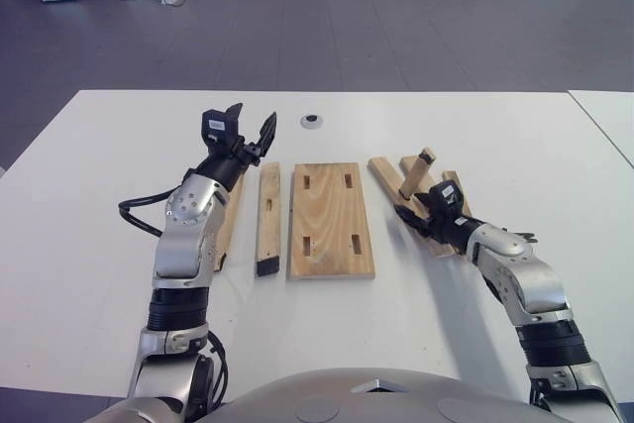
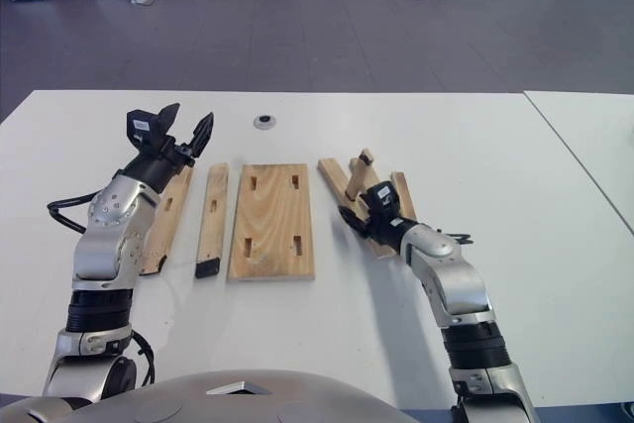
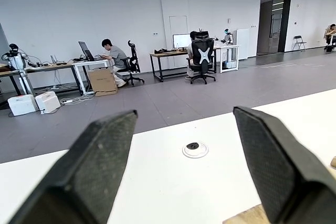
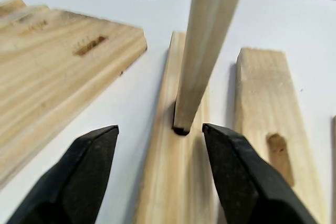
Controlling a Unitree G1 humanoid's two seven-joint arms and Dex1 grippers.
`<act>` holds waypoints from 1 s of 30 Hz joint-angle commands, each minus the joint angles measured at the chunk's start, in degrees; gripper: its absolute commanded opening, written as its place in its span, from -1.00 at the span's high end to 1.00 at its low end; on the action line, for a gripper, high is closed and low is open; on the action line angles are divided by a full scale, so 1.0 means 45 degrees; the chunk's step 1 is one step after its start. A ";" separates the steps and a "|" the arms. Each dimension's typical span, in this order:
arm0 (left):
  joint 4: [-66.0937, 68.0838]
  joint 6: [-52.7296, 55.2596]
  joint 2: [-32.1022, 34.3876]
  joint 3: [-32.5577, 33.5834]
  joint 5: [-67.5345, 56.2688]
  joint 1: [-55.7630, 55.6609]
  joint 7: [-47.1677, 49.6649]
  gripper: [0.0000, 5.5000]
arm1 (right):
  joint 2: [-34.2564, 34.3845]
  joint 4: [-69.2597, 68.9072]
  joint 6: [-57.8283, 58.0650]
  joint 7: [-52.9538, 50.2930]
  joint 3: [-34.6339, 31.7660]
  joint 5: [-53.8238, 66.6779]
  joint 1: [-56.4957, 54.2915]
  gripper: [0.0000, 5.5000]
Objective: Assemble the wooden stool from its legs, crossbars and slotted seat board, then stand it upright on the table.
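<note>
— Wooden crossbar (image 4: 207, 40) stands tilted, its foot on a flat leg (image 4: 176, 182) right of the seat board (image 1: 332, 220). Where should it be pinched?

— Low, I'd say. The right gripper (image 4: 160, 132) is spread either side of its foot. Close squarely. The left gripper (image 1: 251, 126), also spread, hovers over the left leg (image 1: 267, 217).

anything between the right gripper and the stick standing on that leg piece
Nothing visible does. The right gripper faces the crossbar with jaws open, and the crossbar's foot, standing on the leg, lies between them.
</note>
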 commanded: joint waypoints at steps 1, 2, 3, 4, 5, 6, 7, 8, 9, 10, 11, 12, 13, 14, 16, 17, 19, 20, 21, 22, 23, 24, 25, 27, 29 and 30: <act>0.0095 0.0024 0.0085 -0.0108 0.0210 0.0195 0.0110 -0.23 | -0.0110 -0.0129 0.0891 -0.0605 0.0241 -0.0608 0.0147 -0.09; 0.0112 0.0020 0.0088 -0.0118 0.0233 0.0200 0.0108 -0.23 | -0.0103 -0.0171 0.0973 -0.0648 0.0280 -0.0660 0.0160 -0.09; 0.0115 0.0019 0.0088 -0.0125 0.0248 0.0210 0.0109 -0.23 | -0.0066 -0.0190 0.1025 -0.0726 0.0275 -0.0721 0.0158 -0.09; 0.0124 0.0015 0.0089 -0.0126 0.0257 0.0213 0.0110 -0.23 | -0.0030 -0.0174 0.1063 -0.0802 0.0243 -0.0788 0.0121 -0.09; 0.0117 0.0017 0.0087 -0.0131 0.0264 0.0221 0.0116 -0.23 | -0.0006 -0.0139 0.1128 -0.0847 0.0180 -0.0820 0.0056 -0.09; 0.0099 0.0020 0.0082 -0.0138 0.0270 0.0237 0.0126 -0.23 | 0.0000 -0.0121 0.1220 -0.0873 0.0128 -0.0832 0.0003 -0.09; 0.0097 0.0013 0.0063 -0.0160 0.0286 0.0251 0.0145 -0.23 | -0.0017 -0.0137 0.1319 -0.0866 0.0111 -0.0830 -0.0026 -0.09; 0.0105 0.0004 0.0044 -0.0183 0.0302 0.0260 0.0163 -0.23 | -0.0026 -0.0167 0.1402 -0.0800 0.0108 -0.0776 -0.0044 -0.09; 0.0114 -0.0009 0.0021 -0.0208 0.0321 0.0274 0.0184 -0.23 | -0.0039 -0.0242 0.1544 -0.0712 0.0134 -0.0702 -0.0041 -0.09; 0.0110 -0.0009 0.0000 -0.0231 0.0337 0.0283 0.0206 -0.23 | -0.0049 -0.0316 0.1694 -0.0659 0.0155 -0.0652 -0.0037 -0.02; 0.0102 0.0000 -0.0024 -0.0246 0.0356 0.0290 0.0216 -0.23 | -0.0054 -0.0383 0.1852 -0.0645 0.0161 -0.0626 -0.0029 0.03; 0.0085 0.0020 -0.0043 -0.0252 0.0360 0.0300 0.0220 -0.23 | -0.0037 -0.0422 0.1999 -0.0666 0.0144 -0.0613 -0.0041 0.11; 0.0084 0.0131 -0.0092 -0.0238 0.0249 0.0300 0.0166 -0.23 | 0.0200 -0.0472 0.2327 -0.0702 -0.0122 -0.0287 -0.0132 0.16; 0.0073 0.0341 -0.0109 -0.0228 0.0250 0.0279 0.0213 -0.23 | 0.0323 -0.0519 0.2613 -0.0727 -0.0300 -0.0091 -0.0234 0.23; 0.0039 0.1045 -0.0277 -0.0015 -0.0193 0.0143 0.0277 -0.32 | 0.0376 -0.0553 0.2971 -0.0781 -0.0471 0.0067 -0.0449 0.24; -0.0009 0.1377 -0.0354 0.0078 -0.0378 0.0073 0.0315 -0.40 | 0.0372 -0.0598 0.3031 -0.0801 -0.0517 0.0070 -0.0530 0.24; -0.0341 0.3313 -0.1156 0.0805 -0.2258 -0.0183 0.0686 -0.53 | 0.0535 -0.1061 0.2755 -0.0624 -0.0845 0.0457 -0.0766 0.24; -0.0764 0.4622 -0.1739 0.1079 -0.3701 -0.0275 0.0889 -0.54 | 0.0584 -0.1559 0.2412 -0.0304 -0.1101 0.0868 -0.0886 0.24; -0.1131 0.5795 -0.2321 0.1382 -0.5094 -0.0380 0.1214 -0.54 | 0.0565 -0.2011 0.2065 0.0009 -0.1254 0.1194 -0.0977 0.24; -0.1289 0.6681 -0.2943 0.1767 -0.6343 -0.0524 0.1763 -0.54 | 0.0495 -0.2399 0.1788 0.0345 -0.1293 0.1426 -0.1055 0.24; -0.1164 0.7291 -0.3660 0.2297 -0.7644 -0.0759 0.2588 -0.54 | 0.0366 -0.2717 0.1512 0.0627 -0.1233 0.1532 -0.1135 0.24; -0.1043 0.7759 -0.4120 0.2674 -0.8457 -0.0945 0.3258 -0.54 | 0.0256 -0.2901 0.1285 0.0847 -0.1100 0.1552 -0.1224 0.24; -0.0954 0.8131 -0.4525 0.2887 -0.9194 -0.1177 0.3872 -0.54 | 0.0188 -0.3095 0.1081 0.1039 -0.0959 0.1577 -0.1329 0.24; -0.0967 0.8688 -0.4866 0.2891 -1.0049 -0.1626 0.4671 -0.54 | 0.0188 -0.3376 0.0831 0.1315 -0.0669 0.1638 -0.1604 0.24; -0.1021 0.8963 -0.5054 0.2758 -1.0782 -0.1967 0.5213 -0.54 | 0.0279 -0.3598 0.0717 0.1549 -0.0354 0.1729 -0.1842 0.24; -0.1036 0.9017 -0.5089 0.2674 -1.1064 -0.2058 0.5393 -0.54 | 0.0316 -0.3630 0.0623 0.1627 -0.0158 0.1683 -0.1949 0.24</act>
